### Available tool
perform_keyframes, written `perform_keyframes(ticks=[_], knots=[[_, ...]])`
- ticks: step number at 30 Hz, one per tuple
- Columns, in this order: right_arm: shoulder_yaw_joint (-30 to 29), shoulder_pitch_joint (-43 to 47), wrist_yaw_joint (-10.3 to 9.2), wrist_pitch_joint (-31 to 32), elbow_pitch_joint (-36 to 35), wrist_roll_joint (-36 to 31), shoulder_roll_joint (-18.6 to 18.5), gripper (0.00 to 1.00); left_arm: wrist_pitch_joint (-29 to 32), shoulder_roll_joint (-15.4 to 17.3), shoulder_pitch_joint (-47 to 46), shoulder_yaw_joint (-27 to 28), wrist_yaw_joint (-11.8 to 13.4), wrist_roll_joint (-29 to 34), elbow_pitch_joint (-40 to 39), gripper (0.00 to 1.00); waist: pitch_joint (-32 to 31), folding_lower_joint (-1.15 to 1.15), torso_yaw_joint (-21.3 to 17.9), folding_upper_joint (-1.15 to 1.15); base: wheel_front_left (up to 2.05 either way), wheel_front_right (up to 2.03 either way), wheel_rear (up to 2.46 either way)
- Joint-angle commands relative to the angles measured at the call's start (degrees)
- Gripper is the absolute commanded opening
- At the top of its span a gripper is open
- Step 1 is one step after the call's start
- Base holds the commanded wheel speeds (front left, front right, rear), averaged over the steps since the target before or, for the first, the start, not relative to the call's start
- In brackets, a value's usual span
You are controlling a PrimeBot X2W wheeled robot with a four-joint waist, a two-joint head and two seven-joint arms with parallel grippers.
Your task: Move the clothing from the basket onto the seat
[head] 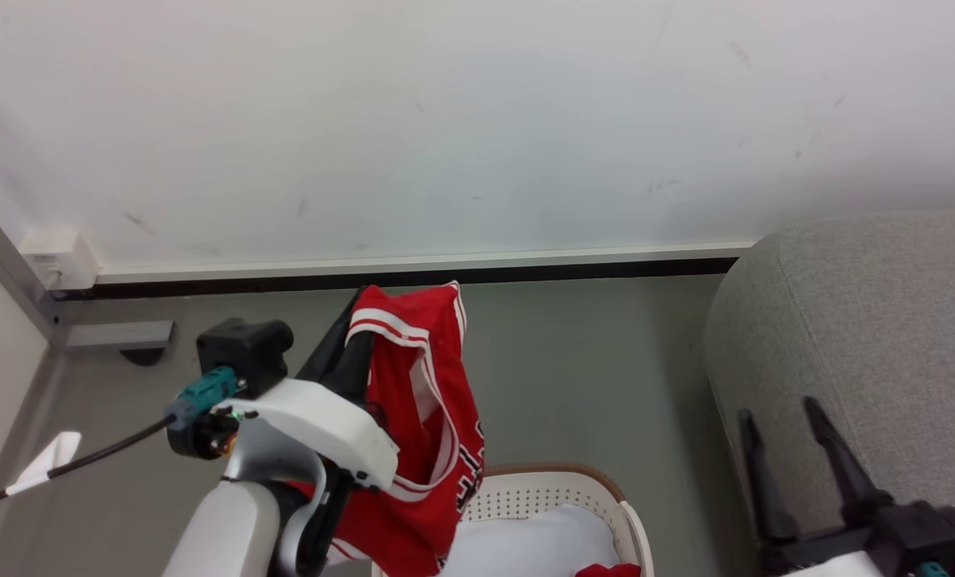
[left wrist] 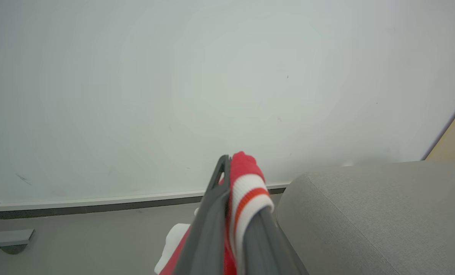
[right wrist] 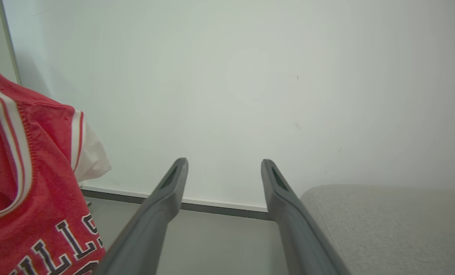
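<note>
Above the basket (head: 525, 498), the left gripper (head: 356, 328) is clamped on the striped edge of the red jersey (head: 421, 417). The right gripper (head: 778, 410) stands spread and empty by the seat (head: 886, 320), which bears no garment where visible; a red piece (head: 606, 570) lies in the basket, so most work seems left.

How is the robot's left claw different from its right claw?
The left gripper is pinched shut on the red jersey, which hangs from it. The right gripper is wide open and holds nothing. The left gripper dangles its jersey next to the basket, while the right gripper points at the wall. Both have two long dark fingers.
</note>
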Motion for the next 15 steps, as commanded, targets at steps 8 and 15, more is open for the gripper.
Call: perform_keyframes(ticks=[8,15], knots=[[16.7,-8.6,-0.12,0.0,-0.5,1.9,-6.4,1.00,4.2,1.4,2.3,-1.8,-0.1,-0.4,-6.8,0.00,0.3,0.02,-0.2,0.00,0.00,0.00,0.00],[31.3,-16.6,-0.12,0.0,4.5,8.0,-12.8,1.00,4.9,1.0,1.4,-3.6,-0.5,-0.1,-8.2,0.00,0.2,0.02,0.1,0.00,0.00,0.00,0.00]])
